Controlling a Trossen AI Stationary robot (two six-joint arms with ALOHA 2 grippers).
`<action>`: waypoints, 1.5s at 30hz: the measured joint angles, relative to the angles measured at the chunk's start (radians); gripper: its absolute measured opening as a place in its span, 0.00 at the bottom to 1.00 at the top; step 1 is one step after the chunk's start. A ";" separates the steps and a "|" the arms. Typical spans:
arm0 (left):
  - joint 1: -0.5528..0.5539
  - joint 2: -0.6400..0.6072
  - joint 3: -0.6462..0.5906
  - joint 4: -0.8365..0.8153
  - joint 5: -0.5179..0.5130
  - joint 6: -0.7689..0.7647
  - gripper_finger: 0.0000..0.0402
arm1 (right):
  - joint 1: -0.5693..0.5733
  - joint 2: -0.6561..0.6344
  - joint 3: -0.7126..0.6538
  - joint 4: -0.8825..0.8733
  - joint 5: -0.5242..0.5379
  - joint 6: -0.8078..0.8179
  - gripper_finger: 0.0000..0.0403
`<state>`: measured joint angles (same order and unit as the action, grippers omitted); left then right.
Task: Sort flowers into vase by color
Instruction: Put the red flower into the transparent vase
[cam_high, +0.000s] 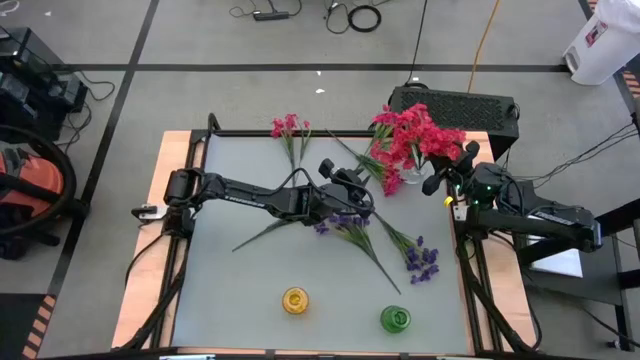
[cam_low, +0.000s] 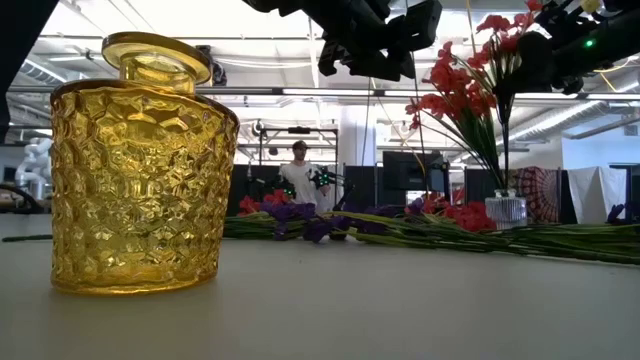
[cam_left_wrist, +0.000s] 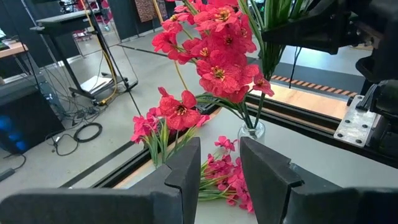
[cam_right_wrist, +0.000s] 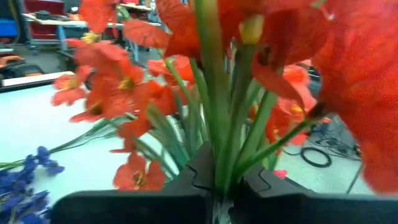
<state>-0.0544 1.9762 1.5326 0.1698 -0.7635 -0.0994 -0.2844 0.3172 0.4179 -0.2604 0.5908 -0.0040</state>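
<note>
A bunch of red flowers (cam_high: 420, 135) stands in a clear glass vase (cam_high: 412, 178) at the table's far right. My right gripper (cam_high: 440, 178) is shut on its green stems above the vase. My left gripper (cam_high: 352, 190) is open and empty over the table's middle, above purple sprigs (cam_high: 345, 222). More purple sprigs (cam_high: 422, 260) lie to the right. Pink sprigs (cam_high: 385, 178) lie at the far edge (cam_high: 290, 127) and beside the clear vase. A yellow vase (cam_high: 295, 300) and a green vase (cam_high: 395, 318) stand near the front edge. My right gripper pinches several green stems (cam_right_wrist: 221, 155) of the red bunch between its two fingers, below the blossoms and above the vase mouth. The fingers come about level from the table's right side, across the stems. The bunch stands upright, its lower ends in the clear vase (cam_low: 505, 210).
A black box (cam_high: 455, 105) sits behind the table's far right corner. The table's front left corner and the strip between the yellow and green vases are bare. A person (cam_low: 298, 175) stands in the room far behind the table.
</note>
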 joint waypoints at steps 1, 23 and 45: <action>0.000 0.000 0.000 0.000 0.000 0.000 0.30 | 0.000 0.000 0.000 0.000 -0.012 -0.001 0.04; -0.001 0.000 0.000 -0.001 0.000 0.000 0.30 | 0.000 0.000 0.000 0.000 -0.015 -0.063 0.35; -0.005 0.000 -0.001 -0.029 0.001 0.000 0.30 | 0.000 0.000 0.231 -0.424 -0.047 0.075 0.47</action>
<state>-0.0597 1.9762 1.5318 0.1404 -0.7628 -0.0994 -0.2840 0.3168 0.6491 -0.6846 0.5434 0.0708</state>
